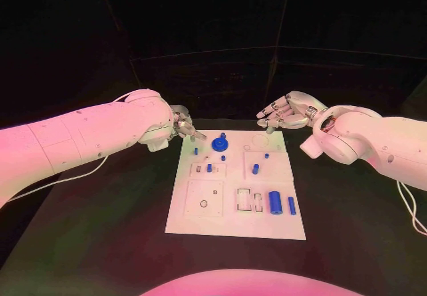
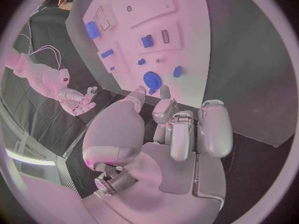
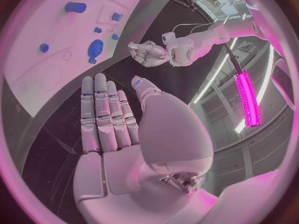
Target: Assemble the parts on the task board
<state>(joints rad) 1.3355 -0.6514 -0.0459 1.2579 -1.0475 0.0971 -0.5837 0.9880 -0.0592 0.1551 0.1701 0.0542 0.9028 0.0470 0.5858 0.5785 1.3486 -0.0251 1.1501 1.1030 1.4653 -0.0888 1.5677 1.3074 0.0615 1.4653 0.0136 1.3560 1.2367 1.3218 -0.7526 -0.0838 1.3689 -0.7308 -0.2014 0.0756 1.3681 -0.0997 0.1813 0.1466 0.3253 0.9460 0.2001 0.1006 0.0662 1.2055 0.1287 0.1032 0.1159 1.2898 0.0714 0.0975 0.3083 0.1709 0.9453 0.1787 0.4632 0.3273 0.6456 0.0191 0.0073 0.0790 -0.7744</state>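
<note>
With my left hand [image 1: 182, 131] curled empty and right hand [image 1: 286, 112] flat and empty at the board's [image 1: 223, 225] twelve o'clock edge, I judge grasping the blue disc [image 1: 221, 145] comes next.

No text, label, brand, number or sign can be read anywhere.

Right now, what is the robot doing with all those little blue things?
It is getting ready to put the blue parts together on the white task board. Neither hand holds anything yet. The left hand hovers by the board's far left corner, close to the round blue gear piece. The right hand hangs open above the far right corner. The other parts, like the blue cylinder, lie on the board untouched.
</note>
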